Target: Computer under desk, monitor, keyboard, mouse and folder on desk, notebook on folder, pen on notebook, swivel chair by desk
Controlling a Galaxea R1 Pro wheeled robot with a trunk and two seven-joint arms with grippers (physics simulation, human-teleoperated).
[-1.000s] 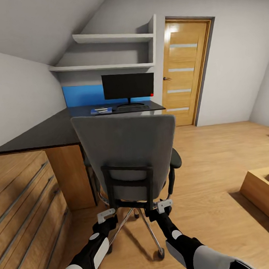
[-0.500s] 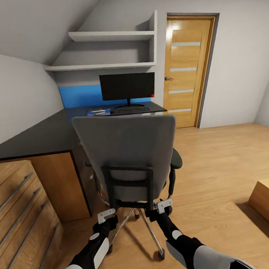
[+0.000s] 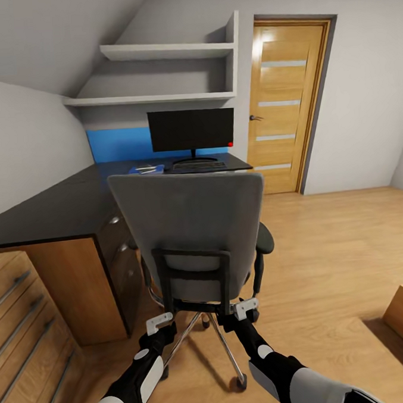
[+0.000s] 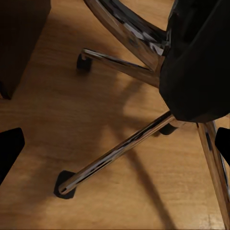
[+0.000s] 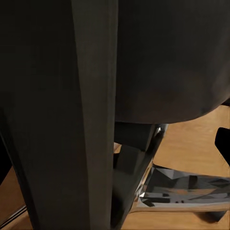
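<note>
Wooden door (image 3: 285, 104) beyond; swivel chair (image 3: 191, 226) hides desk (image 3: 58, 204).

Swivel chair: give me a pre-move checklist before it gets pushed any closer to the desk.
1. Left gripper and right gripper at the swivel chair back's base: ok.
2. Firm grip on the chair: cannot tell.
3. Desk is ahead on the left, chair beside it: ok.
4. Folder already on the desk by the keyboard: ok.
5. Monitor upright on the desk: ok.

Grey swivel chair (image 3: 191, 226) back-on beside black desk (image 3: 58, 204), monitor (image 3: 191, 130) upright behind keyboard (image 3: 198, 165)
</note>
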